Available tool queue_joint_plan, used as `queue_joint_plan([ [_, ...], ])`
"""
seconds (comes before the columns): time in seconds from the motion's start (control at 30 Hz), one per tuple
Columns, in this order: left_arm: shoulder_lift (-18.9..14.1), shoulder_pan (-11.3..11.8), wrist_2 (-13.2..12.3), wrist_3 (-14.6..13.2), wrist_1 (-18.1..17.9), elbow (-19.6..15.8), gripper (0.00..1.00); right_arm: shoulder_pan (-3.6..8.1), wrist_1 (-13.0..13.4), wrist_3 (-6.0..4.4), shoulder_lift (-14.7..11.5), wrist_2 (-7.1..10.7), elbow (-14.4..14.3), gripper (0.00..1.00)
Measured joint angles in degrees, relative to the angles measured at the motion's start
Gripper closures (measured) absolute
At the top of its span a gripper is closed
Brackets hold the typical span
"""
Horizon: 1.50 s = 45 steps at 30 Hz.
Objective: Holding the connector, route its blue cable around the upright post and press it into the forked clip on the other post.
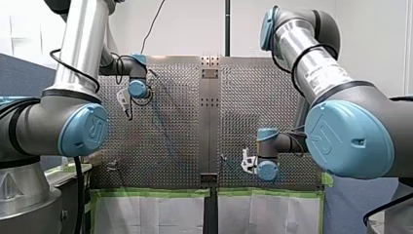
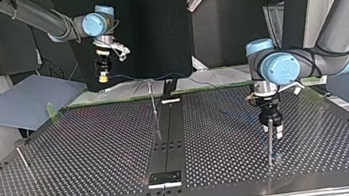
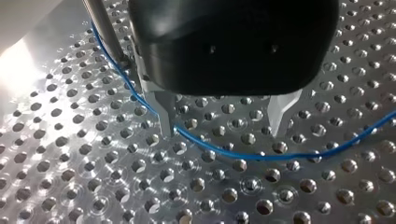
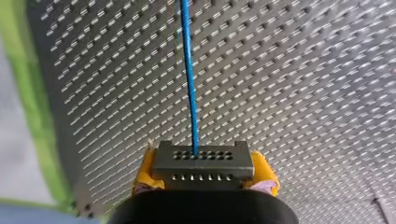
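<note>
In the right wrist view a grey connector (image 4: 203,162) with rows of small holes sits between yellow pads (image 4: 145,171); my right gripper (image 4: 203,173) is shut on it. Its blue cable (image 4: 189,74) runs straight away over the perforated plate. In the top view my right gripper (image 2: 103,77) hangs high over the far edge at the left. My left gripper (image 3: 223,122) is open just above the plate, and the blue cable (image 3: 243,156) curves past its metal fingertips (image 3: 166,119). A thin upright post (image 3: 105,32) stands beside it, with the cable bending round its foot. In the top view this post (image 2: 270,149) stands right under my left gripper (image 2: 273,131).
A second thin post (image 2: 153,105) rises near the middle seam of the table (image 2: 93,153), and a slanted rod (image 2: 24,162) stands at the top view's left. Green tape (image 1: 156,192) edges the table nearest the arms. A grey panel (image 2: 27,101) lies off the far left corner.
</note>
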<state>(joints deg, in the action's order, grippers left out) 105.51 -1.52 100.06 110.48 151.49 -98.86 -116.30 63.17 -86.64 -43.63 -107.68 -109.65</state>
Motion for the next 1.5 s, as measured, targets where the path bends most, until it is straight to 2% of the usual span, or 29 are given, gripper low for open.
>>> queue_joint_plan([
  [0.13, 0.0, -0.01, 0.34, -0.01, 0.17, -0.02, 0.01, -0.28, 0.05, 0.43, -1.55, 2.15, -0.03, 0.71],
  [0.23, -0.01, 0.0, 0.44, -0.01, 0.25, -0.01, 0.01, -0.38, 0.13, 0.58, -1.34, 3.46, -0.02, 0.71],
  [0.33, -0.01, -0.01, 0.45, -0.01, 0.34, -0.01, 0.01, -0.44, 0.14, 0.7, -0.93, 3.9, -0.01, 0.71],
  [0.63, 0.01, -0.01, 0.74, -0.19, 0.71, 0.0, 0.01, -0.37, 0.18, 0.9, 0.13, 3.96, 0.0, 0.71],
  [0.87, -0.01, -0.12, 2.58, -0.76, 2.51, 0.0, 0.01, -0.05, 1.11, 0.76, 2.0, 4.1, 0.06, 0.71],
  [1.2, -0.62, -0.44, 3.25, 3.76, 6.59, -0.16, 0.01, -0.03, 1.32, 0.66, 2.24, 4.13, 0.08, 0.71],
  [1.5, -4.35, 0.12, 6.54, 5.42, 11.11, -3.56, 0.01, 0.04, 1.51, 0.57, 2.26, 4.11, 0.08, 0.71],
])
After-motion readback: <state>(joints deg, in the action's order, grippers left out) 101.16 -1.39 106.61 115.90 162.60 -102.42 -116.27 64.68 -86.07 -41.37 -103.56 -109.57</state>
